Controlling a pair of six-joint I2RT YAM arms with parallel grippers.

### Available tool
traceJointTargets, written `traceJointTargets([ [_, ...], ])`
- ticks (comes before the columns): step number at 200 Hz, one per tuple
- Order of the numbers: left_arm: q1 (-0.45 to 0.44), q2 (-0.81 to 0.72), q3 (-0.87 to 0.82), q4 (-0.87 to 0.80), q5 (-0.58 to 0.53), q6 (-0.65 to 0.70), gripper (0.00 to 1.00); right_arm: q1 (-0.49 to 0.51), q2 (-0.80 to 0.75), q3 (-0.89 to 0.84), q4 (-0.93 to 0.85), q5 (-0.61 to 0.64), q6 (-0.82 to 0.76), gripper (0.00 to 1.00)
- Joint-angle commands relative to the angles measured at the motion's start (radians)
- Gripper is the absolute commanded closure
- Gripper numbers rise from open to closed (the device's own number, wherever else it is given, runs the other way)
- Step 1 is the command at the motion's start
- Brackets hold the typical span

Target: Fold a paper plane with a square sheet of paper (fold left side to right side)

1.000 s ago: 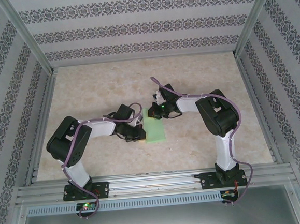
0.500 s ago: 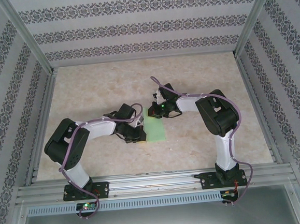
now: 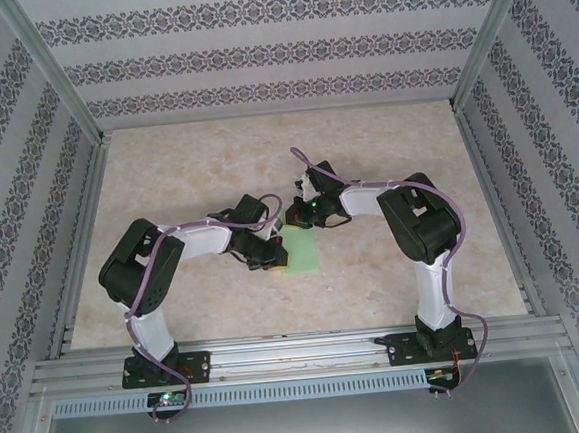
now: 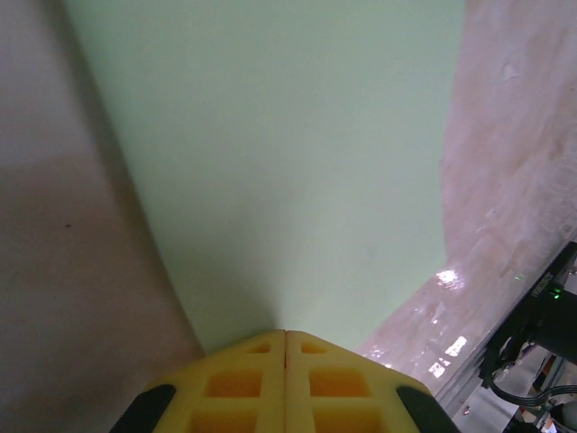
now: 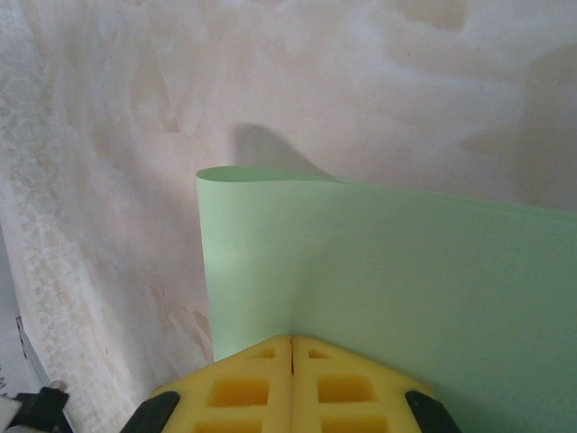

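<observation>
The square sheet of paper point(image 3: 302, 250) is light green and lies mid-table as a narrow strip, bent over rather than flat. My left gripper point(image 3: 273, 259) is at its near-left side and is shut on the paper's edge. In the left wrist view the sheet point(image 4: 288, 162) fans out from the closed yellow tips of the left gripper point(image 4: 286, 332). My right gripper point(image 3: 294, 216) is shut on the far end. In the right wrist view the paper point(image 5: 397, 271) rises to the right gripper point(image 5: 291, 338), curls at its upper left and casts a shadow on the table.
The marbled tabletop point(image 3: 196, 174) is bare around the sheet. Patterned walls enclose it on three sides. An aluminium rail point(image 3: 300, 354) with both arm bases runs along the near edge. The right arm's purple cable point(image 3: 316, 169) loops just beyond the paper.
My left arm has moved only slightly to the right; the green strip looks almost as wide as before. The right arm has stayed still.
</observation>
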Motion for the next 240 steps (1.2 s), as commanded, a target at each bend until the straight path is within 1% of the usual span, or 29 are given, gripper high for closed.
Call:
traceJointTargets([
  [1,-0.02,0.001,-0.028,0.001,0.004,0.015,0.95,0.006,0.041,0.011,-0.047,0.059,-0.022,1.0],
  [75,-0.028,-0.066,-0.151,-0.023,-0.007,0.008,0.95,0.006,0.042,0.015,-0.054,0.059,-0.025,1.0],
  [105,-0.028,-0.102,-0.152,-0.043,-0.009,0.014,0.95,0.006,0.042,0.016,-0.057,0.057,-0.03,1.0],
  [160,-0.019,-0.123,-0.03,-0.105,-0.008,0.05,0.94,0.006,0.043,0.017,-0.058,0.051,-0.038,1.0],
  [189,-0.006,-0.055,0.054,-0.094,-0.011,0.073,0.94,0.007,0.045,0.016,-0.059,0.052,-0.037,1.0],
  [223,0.002,0.051,0.161,-0.113,-0.047,0.116,0.95,0.012,0.052,0.019,-0.06,0.053,-0.033,1.0],
  [240,0.003,0.089,0.179,-0.112,-0.056,0.126,0.95,0.013,0.052,0.021,-0.059,0.053,-0.032,1.0],
])
